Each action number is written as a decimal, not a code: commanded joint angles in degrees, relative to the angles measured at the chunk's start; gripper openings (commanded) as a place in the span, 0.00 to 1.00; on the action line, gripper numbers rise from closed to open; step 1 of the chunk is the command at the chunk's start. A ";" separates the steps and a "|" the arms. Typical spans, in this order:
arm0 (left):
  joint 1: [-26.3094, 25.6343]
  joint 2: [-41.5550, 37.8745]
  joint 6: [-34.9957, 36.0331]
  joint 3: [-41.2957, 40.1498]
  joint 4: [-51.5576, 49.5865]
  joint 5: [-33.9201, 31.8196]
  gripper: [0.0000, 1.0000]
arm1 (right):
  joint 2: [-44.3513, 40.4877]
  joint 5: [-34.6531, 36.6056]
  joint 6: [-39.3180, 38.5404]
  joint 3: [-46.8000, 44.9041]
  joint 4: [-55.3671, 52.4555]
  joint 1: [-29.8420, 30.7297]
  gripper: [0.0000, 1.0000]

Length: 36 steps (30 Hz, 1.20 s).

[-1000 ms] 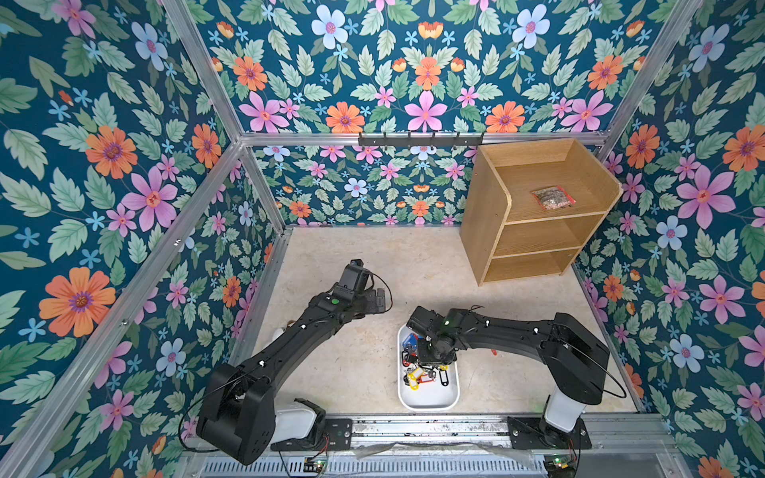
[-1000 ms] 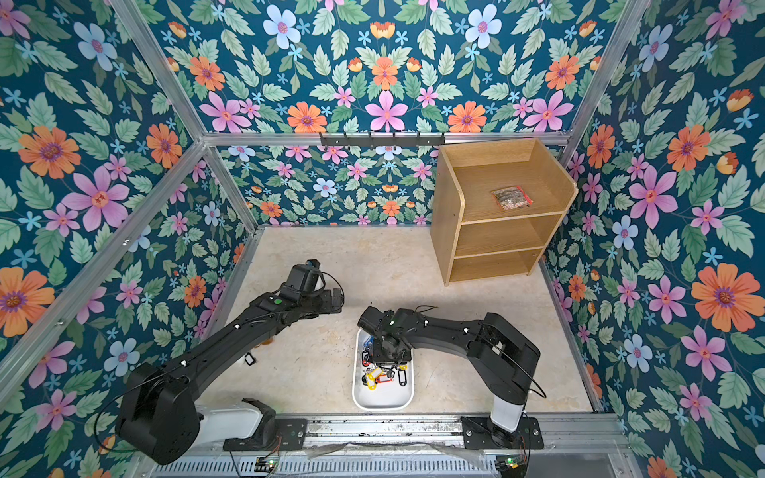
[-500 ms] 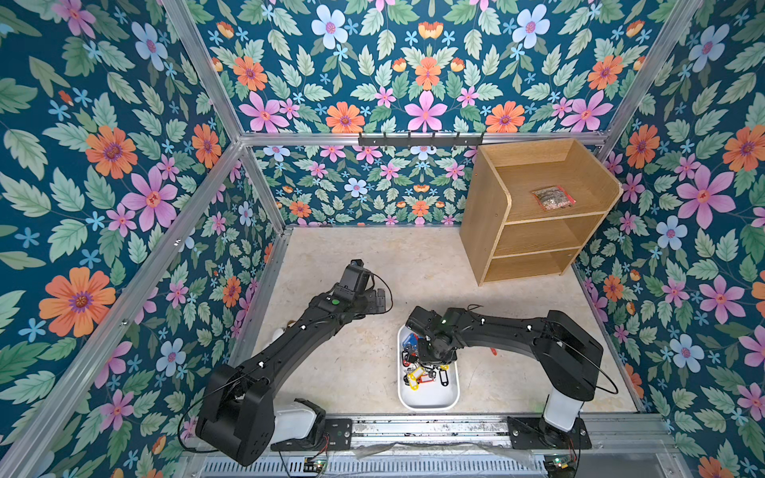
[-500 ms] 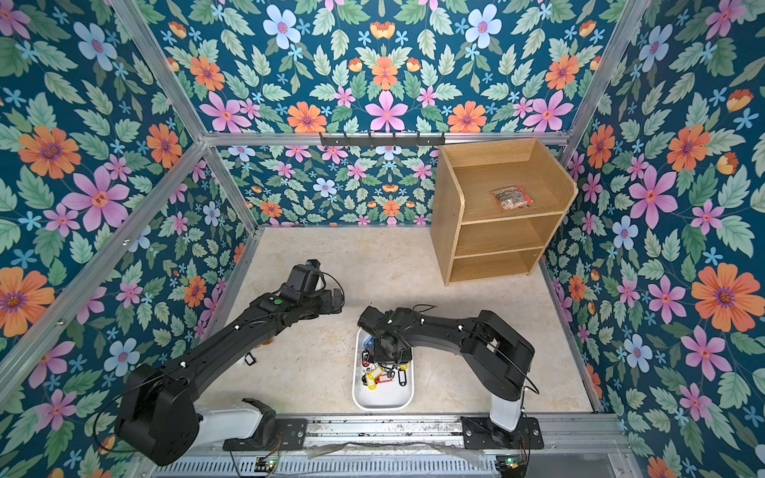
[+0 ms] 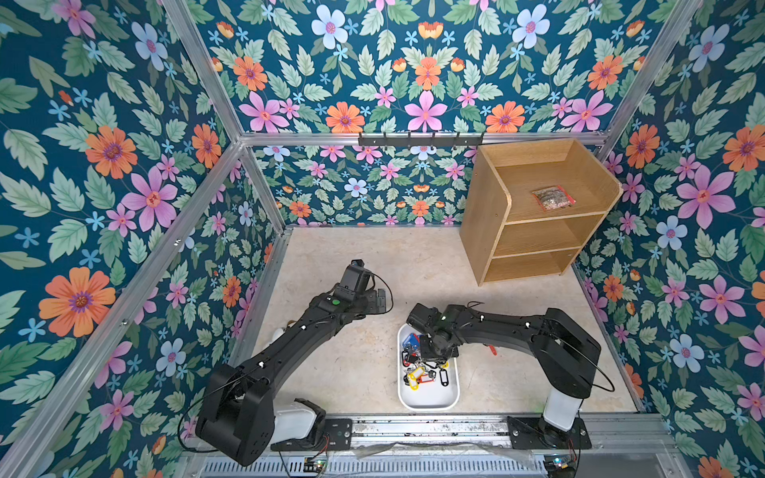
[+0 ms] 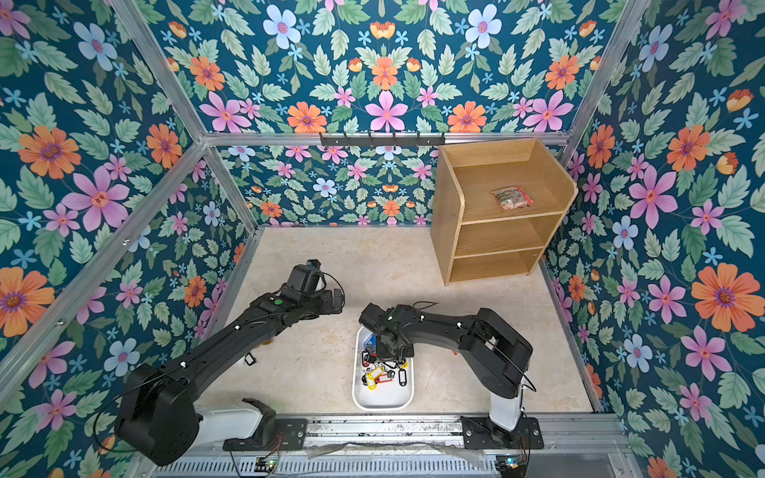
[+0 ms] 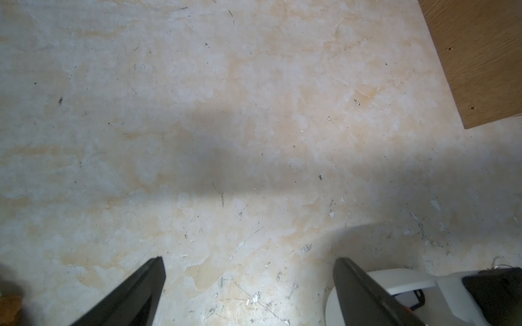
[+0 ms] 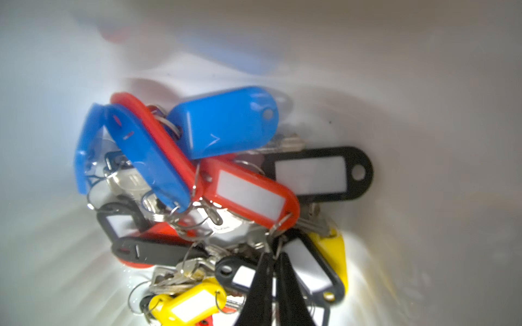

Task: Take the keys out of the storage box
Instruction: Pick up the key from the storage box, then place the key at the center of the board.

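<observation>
The storage box [image 5: 430,403] [image 6: 383,404] is a shallow white tray on the floor near the front rail. The keys [image 5: 422,372] [image 6: 383,374] [image 8: 243,192] lie heaped inside it, with red, blue, black and yellow tags. My right gripper [image 8: 273,252] reaches down into the heap. Its two fingers are pressed together, with the tips at a wire ring hanging from a red tag [image 8: 248,194]. In both top views the right wrist [image 5: 439,335] hides the fingertips. My left gripper [image 5: 383,300] [image 7: 248,262] hovers open over bare floor, left of the box's far end [image 7: 401,279].
A wooden shelf unit [image 5: 534,215] [image 7: 485,56] stands at the back right, with a clear packet [image 5: 552,196] on its top shelf. A small red piece [image 5: 492,349] lies on the floor right of the box. A small black tag [image 6: 249,359] lies by the left arm.
The right gripper's fingers have closed inside the box. The right arm has shifted slightly over the keys. The left arm has stayed where it was.
</observation>
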 commanded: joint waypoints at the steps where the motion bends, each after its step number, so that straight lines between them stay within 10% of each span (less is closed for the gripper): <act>1: -0.12 0.08 0.16 0.57 -0.22 -0.64 0.99 | -0.59 1.84 0.03 0.97 -2.20 0.03 0.00; 19: -0.38 0.14 0.16 0.57 -0.29 -0.48 0.99 | -15.62 9.41 1.20 4.53 -14.20 -1.32 0.00; 36: -0.56 0.68 0.10 0.65 0.15 -0.35 0.99 | -30.57 8.13 -12.47 -12.33 -7.97 -28.36 0.00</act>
